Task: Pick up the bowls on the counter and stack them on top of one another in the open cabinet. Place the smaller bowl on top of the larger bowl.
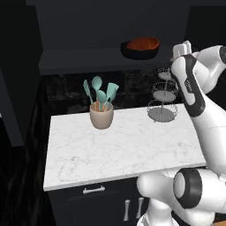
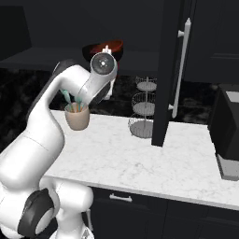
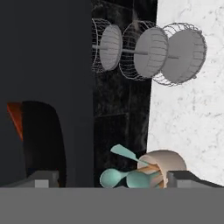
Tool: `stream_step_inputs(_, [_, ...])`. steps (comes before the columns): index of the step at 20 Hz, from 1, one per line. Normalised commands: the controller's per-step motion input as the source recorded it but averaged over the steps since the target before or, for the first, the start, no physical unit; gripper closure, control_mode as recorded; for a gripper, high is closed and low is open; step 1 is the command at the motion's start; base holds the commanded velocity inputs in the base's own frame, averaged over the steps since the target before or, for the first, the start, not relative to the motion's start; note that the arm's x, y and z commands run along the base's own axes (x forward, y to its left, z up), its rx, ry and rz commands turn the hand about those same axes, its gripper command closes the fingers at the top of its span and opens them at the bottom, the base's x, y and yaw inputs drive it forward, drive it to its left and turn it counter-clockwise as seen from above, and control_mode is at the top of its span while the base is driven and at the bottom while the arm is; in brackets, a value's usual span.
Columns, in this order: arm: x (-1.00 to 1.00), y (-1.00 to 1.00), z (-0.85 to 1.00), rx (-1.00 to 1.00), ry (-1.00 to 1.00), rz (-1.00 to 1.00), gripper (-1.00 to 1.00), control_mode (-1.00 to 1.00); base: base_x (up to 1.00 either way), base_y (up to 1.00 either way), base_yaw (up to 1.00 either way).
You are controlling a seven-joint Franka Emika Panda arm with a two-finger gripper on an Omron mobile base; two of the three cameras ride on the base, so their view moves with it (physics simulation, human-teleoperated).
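Left of the gripper [image 1: 182, 47]: reddish-brown smaller bowl [image 1: 143, 43] in glossy black larger bowl [image 1: 140, 53]. Below it: grey wire stand [image 1: 162, 95], white grey-veined counter [image 1: 123, 145], beige crock [image 1: 101, 115] with teal spatulas [image 1: 100, 92].

Place: a home kitchen, rendered.
Worktop: a white marble counter [image 1: 128, 150] with grey veins.
Storage: dark base cabinets [image 1: 101, 205] with white handles, and a dark wall cabinet [image 1: 88, 39] above.
Wall: black stone backsplash [image 1: 66, 88].
Kitchen things: a beige crock [image 1: 101, 115] with teal spatulas [image 1: 100, 92], a three-level wire stand [image 1: 162, 95], bowls [image 1: 141, 47] on the shelf.
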Motion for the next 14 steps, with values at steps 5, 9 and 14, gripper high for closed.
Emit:
stream_step_inputs(5, [-1.00, 0.13, -1.00, -0.20, 0.02, 0.00, -1.00, -1.00, 0.00, 0.00, 0.00])
stream_step_inputs(9, [-0.78, 0.51, -1.00, -0.61, -0.18, 0.08, -1.00, -1.00, 0.00, 0.00, 0.00])
stream_step_inputs(14, [-0.20, 0.49, -1.00, -0.78, -0.23, 0.02, -1.00, -1.00, 0.00, 0.00, 0.00])
